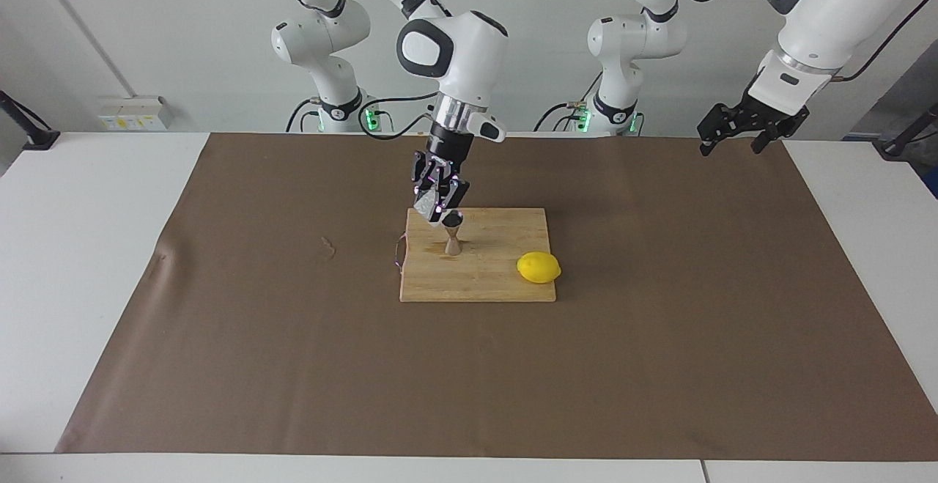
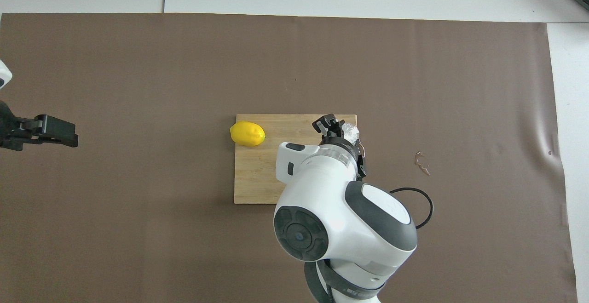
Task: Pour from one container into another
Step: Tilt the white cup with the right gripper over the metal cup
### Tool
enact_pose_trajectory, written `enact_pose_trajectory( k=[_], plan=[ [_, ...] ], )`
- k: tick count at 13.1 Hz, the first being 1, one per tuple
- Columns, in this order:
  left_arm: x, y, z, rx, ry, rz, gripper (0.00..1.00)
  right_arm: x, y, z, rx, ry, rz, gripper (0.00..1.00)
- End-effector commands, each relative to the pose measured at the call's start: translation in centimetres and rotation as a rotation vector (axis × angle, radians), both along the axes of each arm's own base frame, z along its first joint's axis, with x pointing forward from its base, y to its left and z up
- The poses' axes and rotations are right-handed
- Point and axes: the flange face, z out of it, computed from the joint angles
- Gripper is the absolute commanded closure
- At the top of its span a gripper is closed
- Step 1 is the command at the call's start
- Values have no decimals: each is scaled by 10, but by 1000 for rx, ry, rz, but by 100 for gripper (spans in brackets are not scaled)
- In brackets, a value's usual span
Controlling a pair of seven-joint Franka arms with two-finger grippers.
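My right gripper (image 1: 437,208) is shut on the small whitish translucent cup (image 1: 426,207) and holds it tilted just above the steel hourglass jigger (image 1: 453,234). The jigger stands upright on the wooden cutting board (image 1: 498,289). The cup's mouth leans toward the jigger's top cone. In the overhead view the right gripper (image 2: 337,127) and the cup (image 2: 350,131) show over the board (image 2: 253,179); the arm hides the jigger there. My left gripper (image 1: 735,144) hangs open and empty in the air over the left arm's end of the table, and it also shows in the overhead view (image 2: 55,133).
A yellow lemon (image 1: 538,267) (image 2: 247,134) lies on the board's corner toward the left arm's end. A brown mat (image 1: 220,336) covers the table. A small scrap (image 1: 327,247) lies on the mat toward the right arm's end. A thin cord loop (image 1: 399,252) hangs at the board's edge.
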Motion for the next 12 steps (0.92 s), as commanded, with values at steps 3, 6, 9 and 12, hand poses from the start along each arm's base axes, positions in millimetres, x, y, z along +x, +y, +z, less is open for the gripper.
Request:
enact_pose_trajectory(
  k=[3,6,9,12],
  plan=[
    [-6,2,4,18,2,1,0,3,-6,0,63,34,-60,100],
    [-6,3,4,18,2,2,0,9,-15,-1,123,69,-114,100],
    [-6,2,4,18,2,1,0,8,-15,-4,159,98,-142,100],
    [-6,3,4,18,2,2,0,8,-15,-5,202,127,-171,100]
  ],
)
